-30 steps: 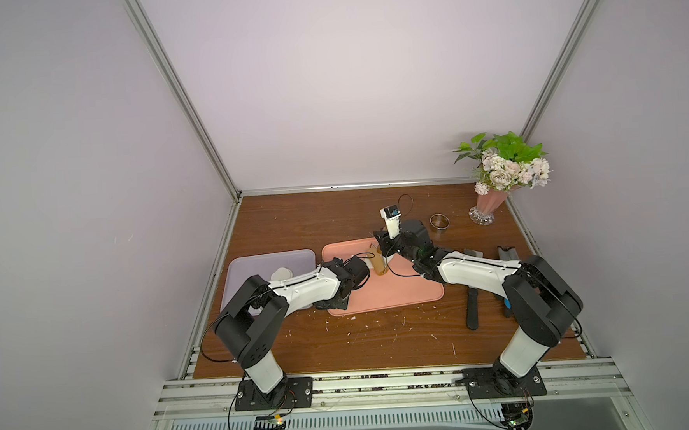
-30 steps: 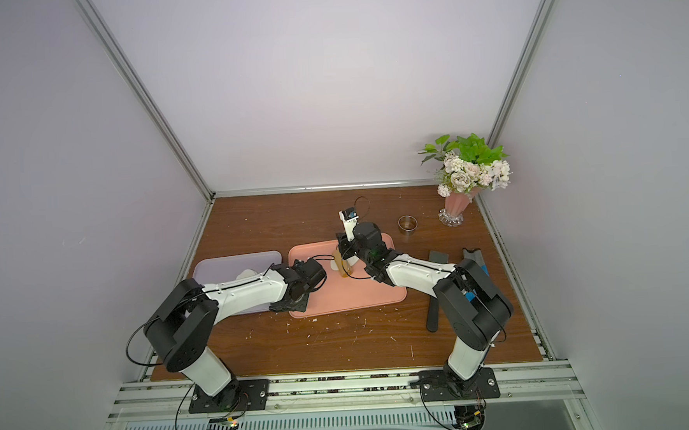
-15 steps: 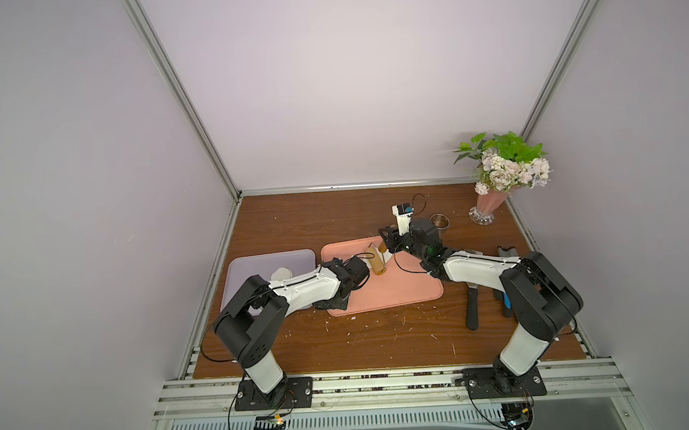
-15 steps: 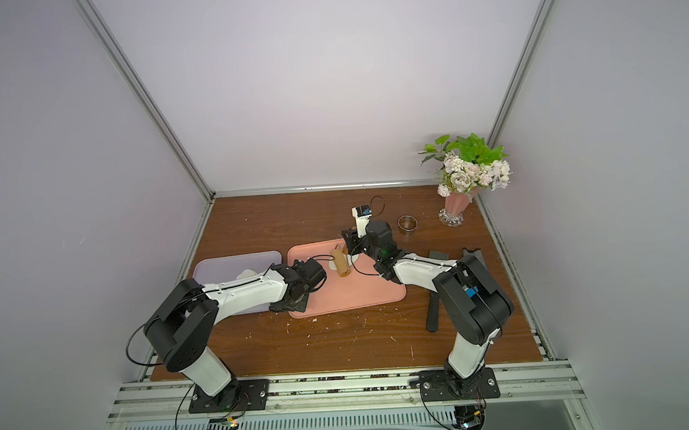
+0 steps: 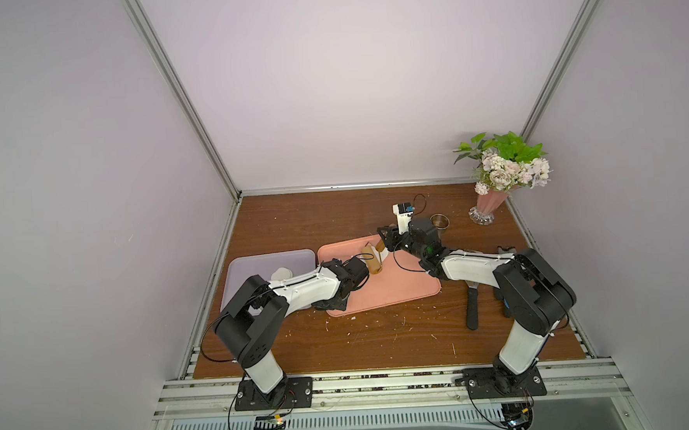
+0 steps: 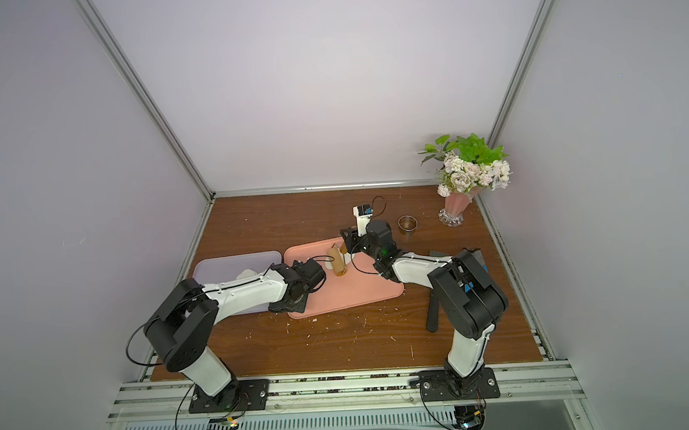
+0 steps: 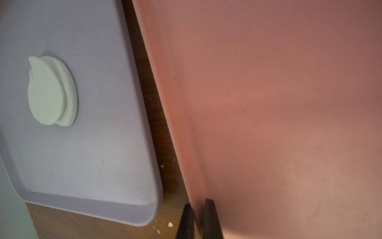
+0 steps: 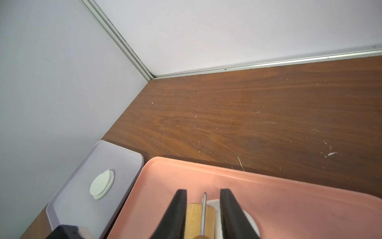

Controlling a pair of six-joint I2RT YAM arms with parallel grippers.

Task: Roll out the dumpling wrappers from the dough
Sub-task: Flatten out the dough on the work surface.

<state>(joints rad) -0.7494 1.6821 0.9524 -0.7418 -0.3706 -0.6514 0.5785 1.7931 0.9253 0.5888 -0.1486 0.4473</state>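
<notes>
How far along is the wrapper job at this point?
Done: two wrappers lie stacked on the purple tray. In hand: the right gripper holds the roller over flattened dough on the pink tray, whose rim the left gripper pinches. Left: probably finish rolling that dough and cut it; the cutter sits apart on the table.

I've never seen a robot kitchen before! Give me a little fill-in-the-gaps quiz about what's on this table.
1. The flat lilac plastic tray holds ____ overlapping round white dough discs.
2. The right gripper holds the tan wooden roller, with flattened ____ dough beneath it on the flat pink plastic tray.
3. The small steel ring stands near the pink vase holding ____.
Missing words: two; white; flowers.
</notes>
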